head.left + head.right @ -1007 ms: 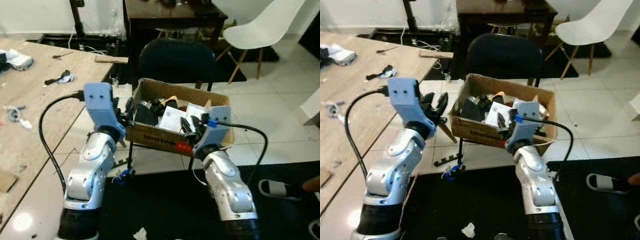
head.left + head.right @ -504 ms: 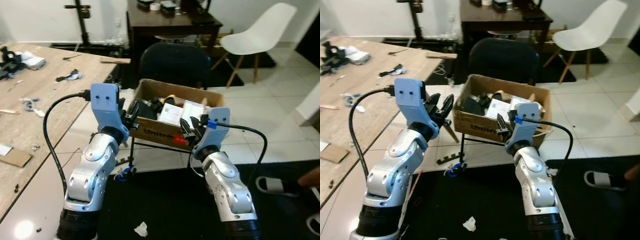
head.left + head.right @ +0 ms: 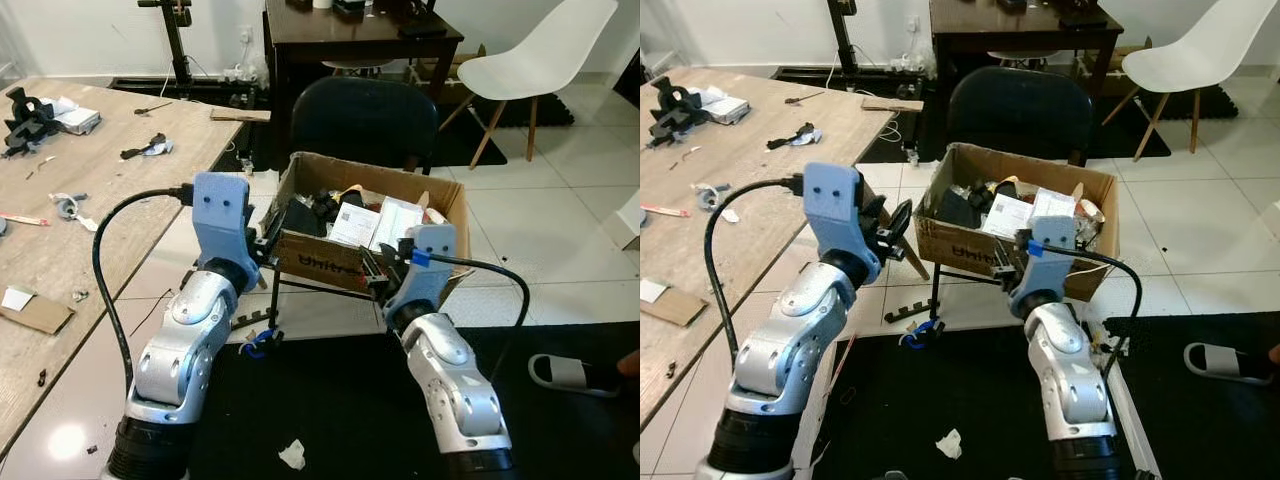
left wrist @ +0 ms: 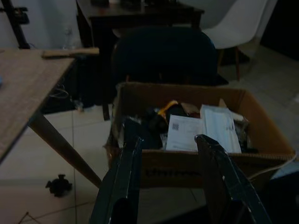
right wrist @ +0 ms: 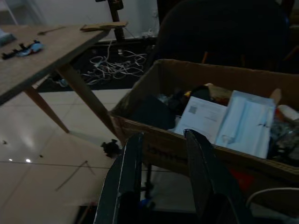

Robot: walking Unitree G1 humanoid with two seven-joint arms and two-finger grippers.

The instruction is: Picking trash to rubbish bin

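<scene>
With our left tool (image 4: 170, 154) and right tool (image 5: 163, 156) both spread apart and empty before the cardboard box (image 3: 372, 265), we risk nudging it off the black chair (image 3: 362, 120).

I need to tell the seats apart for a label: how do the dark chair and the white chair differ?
The dark chair is black, padded, and carries the cardboard box; the white chair is a bare moulded shell on wooden legs. The dark one stands directly ahead, the white one farther back to the right. Both stand on the tiled floor.
</scene>
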